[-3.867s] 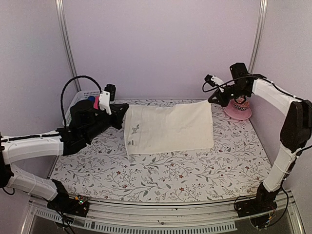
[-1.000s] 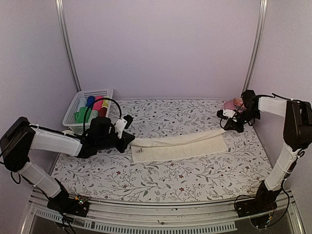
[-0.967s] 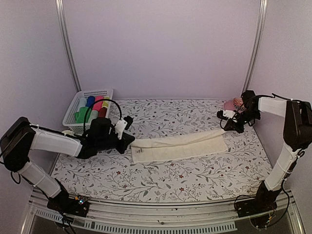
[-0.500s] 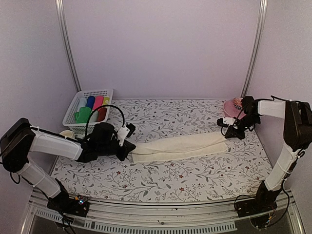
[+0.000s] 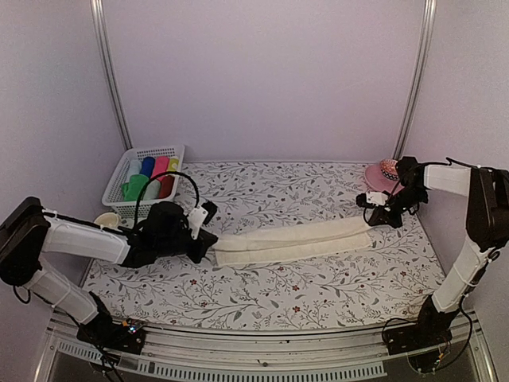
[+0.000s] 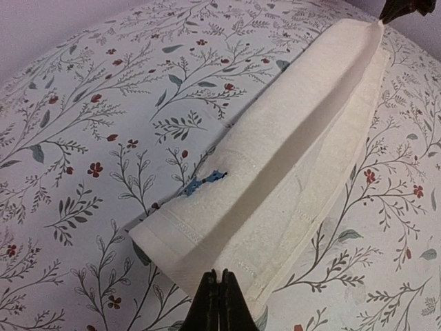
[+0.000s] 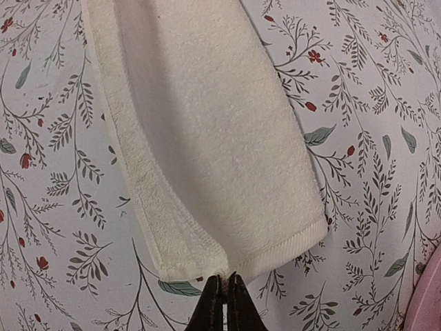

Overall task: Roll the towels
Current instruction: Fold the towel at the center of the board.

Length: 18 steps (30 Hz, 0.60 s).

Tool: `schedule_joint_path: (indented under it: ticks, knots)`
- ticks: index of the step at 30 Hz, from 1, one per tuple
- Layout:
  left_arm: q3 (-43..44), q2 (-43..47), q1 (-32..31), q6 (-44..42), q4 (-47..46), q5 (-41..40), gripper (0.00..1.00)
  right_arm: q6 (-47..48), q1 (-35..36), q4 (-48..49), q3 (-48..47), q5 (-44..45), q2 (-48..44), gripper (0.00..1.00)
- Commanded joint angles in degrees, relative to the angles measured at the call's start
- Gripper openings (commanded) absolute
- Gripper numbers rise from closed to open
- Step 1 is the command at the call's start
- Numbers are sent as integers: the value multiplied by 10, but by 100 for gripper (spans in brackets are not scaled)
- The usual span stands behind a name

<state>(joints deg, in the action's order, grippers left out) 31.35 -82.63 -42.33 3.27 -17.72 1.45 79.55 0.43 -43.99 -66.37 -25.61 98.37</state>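
Note:
The cream-white towel (image 5: pixel 294 239) lies across the middle of the table as a long narrow folded strip. My left gripper (image 5: pixel 208 243) is shut on the towel's left end, its tips (image 6: pixel 219 279) pinching the hemmed edge of the towel (image 6: pixel 275 158) near a small blue mark (image 6: pixel 203 185). At the right end, my right gripper (image 5: pixel 374 216) is shut on the towel, with a bit of the towel (image 7: pixel 207 124) caught between its tips (image 7: pixel 224 279). A green towel (image 5: pixel 135 187) sits in the basket.
A white basket (image 5: pixel 151 151) with several coloured rolls stands at the back left. A pink dish (image 5: pixel 380 175) (image 7: pixel 435 303) sits at the back right, just behind my right gripper. A small cream round object (image 5: pixel 107 219) lies beside the left arm.
Both grippers have moved toward the near edge, carrying the towel's far edge over. The strip is narrower now than a second ago.

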Motion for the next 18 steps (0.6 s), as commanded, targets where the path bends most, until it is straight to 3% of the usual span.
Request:
schedule_joint_path:
  ticks: [1, 18]
  knots:
    - [-8, 13, -6, 2, 6, -9, 0, 18, -8, -19, 5, -6, -14, 2]
    - [1, -26, -11, 5, 16, 39, 0, 25, -3, -8, 37, 4, 19, 3]
